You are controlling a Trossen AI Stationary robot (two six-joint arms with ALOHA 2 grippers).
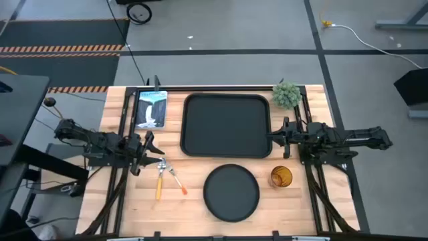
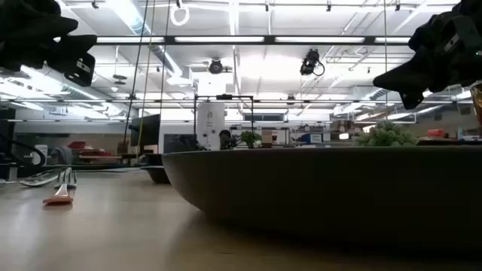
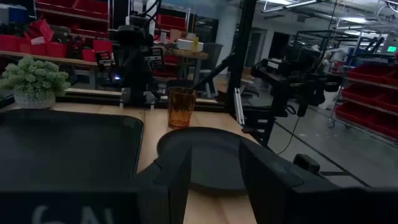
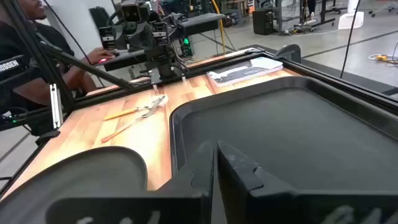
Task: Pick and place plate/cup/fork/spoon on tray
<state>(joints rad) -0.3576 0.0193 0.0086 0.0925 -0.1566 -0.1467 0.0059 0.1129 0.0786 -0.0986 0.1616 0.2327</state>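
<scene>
The black tray (image 1: 227, 125) lies at the table's middle, toward the far side. The round black plate (image 1: 231, 193) lies flat near the front edge, and the amber cup (image 1: 281, 177) stands upright to its right. The spoon (image 1: 159, 182) and the fork (image 1: 178, 182) lie side by side on the wood left of the plate. My left gripper (image 1: 151, 147) is open and empty, just beyond the two utensils. Its fingers (image 3: 171, 180) point toward the plate (image 3: 205, 155). My right gripper (image 1: 274, 136) is shut and empty at the tray's right rim (image 4: 186, 118).
A small green plant (image 1: 286, 94) stands at the tray's far right corner. A flat picture card (image 1: 151, 108) lies left of the tray. A dark frame runs along the table's edges. A person (image 4: 25, 62) sits beyond the table's left side.
</scene>
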